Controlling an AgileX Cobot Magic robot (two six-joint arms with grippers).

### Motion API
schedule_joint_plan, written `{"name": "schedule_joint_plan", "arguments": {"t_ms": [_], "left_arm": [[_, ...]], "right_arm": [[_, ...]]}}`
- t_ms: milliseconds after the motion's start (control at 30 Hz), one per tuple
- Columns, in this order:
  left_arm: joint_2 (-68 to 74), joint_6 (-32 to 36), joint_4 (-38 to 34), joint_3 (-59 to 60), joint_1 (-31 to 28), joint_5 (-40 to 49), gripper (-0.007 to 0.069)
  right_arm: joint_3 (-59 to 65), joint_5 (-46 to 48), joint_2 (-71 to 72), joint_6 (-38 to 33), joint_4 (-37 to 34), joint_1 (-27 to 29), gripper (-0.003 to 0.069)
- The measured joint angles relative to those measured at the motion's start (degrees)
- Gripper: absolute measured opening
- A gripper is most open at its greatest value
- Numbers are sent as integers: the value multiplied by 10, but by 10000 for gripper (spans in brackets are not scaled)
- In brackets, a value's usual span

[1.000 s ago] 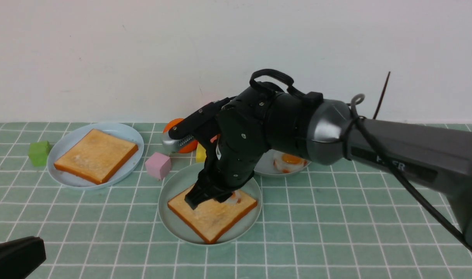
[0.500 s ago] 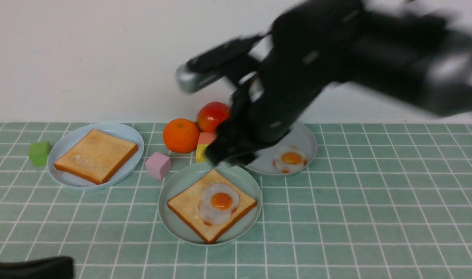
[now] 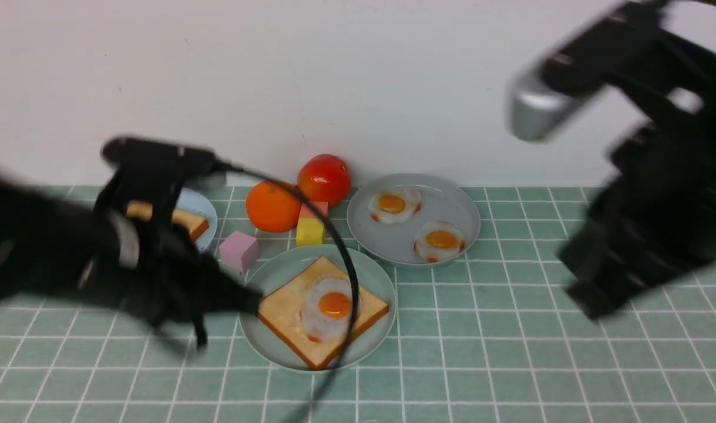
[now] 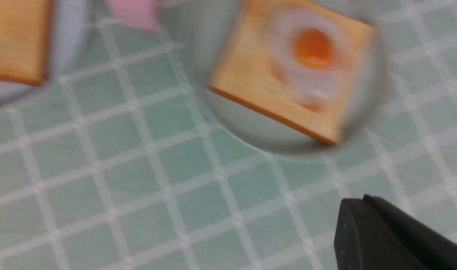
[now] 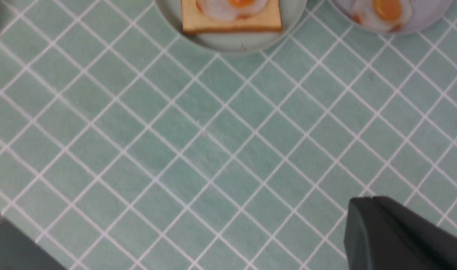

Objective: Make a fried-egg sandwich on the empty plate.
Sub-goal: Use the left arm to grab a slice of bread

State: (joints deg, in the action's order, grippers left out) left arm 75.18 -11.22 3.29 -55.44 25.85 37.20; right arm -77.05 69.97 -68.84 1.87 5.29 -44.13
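Observation:
On the mint-green plate (image 3: 275,352) in the middle lies one toast slice (image 3: 281,308) with a fried egg (image 3: 332,305) on top. The second toast slice (image 3: 190,220) rests on the pale blue plate (image 3: 208,208), mostly hidden behind my left arm. My left gripper (image 3: 249,302) is shut and empty, its tip just left of the mint plate's toast, blurred by motion. In the left wrist view the gripper (image 4: 354,204) hangs over bare tiles near the plate (image 4: 250,138). My right gripper (image 3: 587,296) is shut, empty and raised at the far right; in its wrist view the gripper (image 5: 363,202) is over tiles.
A grey plate (image 3: 457,202) at the back holds two more fried eggs (image 3: 393,204). An orange (image 3: 272,205), a tomato (image 3: 324,178), a pink cube (image 3: 239,249) and a yellow and red block (image 3: 311,232) stand behind the mint plate.
My right gripper let go of the egg on the toast, rose, swung away to the right and shut. My left arm came in from the lower left toward the plates.

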Motion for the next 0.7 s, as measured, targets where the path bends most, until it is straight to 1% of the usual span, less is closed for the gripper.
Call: {"name": "schedule_joint_plan", "arguments": {"t_ms": [100, 167, 267, 333, 400, 467, 533, 600, 633, 700], "left_arm": [[74, 76, -33, -55, -81, 5, -13], [118, 112, -49, -85, -125, -1, -13], [173, 141, -54, -123, -166, -20, -13], [214, 148, -54, -149, -187, -37, -13], [256, 152, -54, -180, -201, -45, 4], [293, 152, -48, -208, -210, -46, 44], [328, 152, -33, -237, -216, -49, 103], [359, 152, -14, -260, -218, -54, 174], [381, 152, 0, -273, -219, -62, 232], [407, 153, 21, -287, -219, -81, 314]], "right_arm": [[54, -26, 60, 5, 0, 0, -9], [79, -36, 89, 9, 0, 0, -9], [106, -42, 123, 11, 4, 0, -6], [118, -42, 142, 13, 13, 0, -5], [122, -43, 155, 16, 18, 0, -3], [122, -43, 163, 19, 19, 0, -3], [122, -43, 169, 23, 18, 0, -1], [122, -43, 173, 26, 14, 0, 0], [122, -43, 174, 26, 12, 0, 0], [122, -43, 176, 31, 2, 0, 1]]}}
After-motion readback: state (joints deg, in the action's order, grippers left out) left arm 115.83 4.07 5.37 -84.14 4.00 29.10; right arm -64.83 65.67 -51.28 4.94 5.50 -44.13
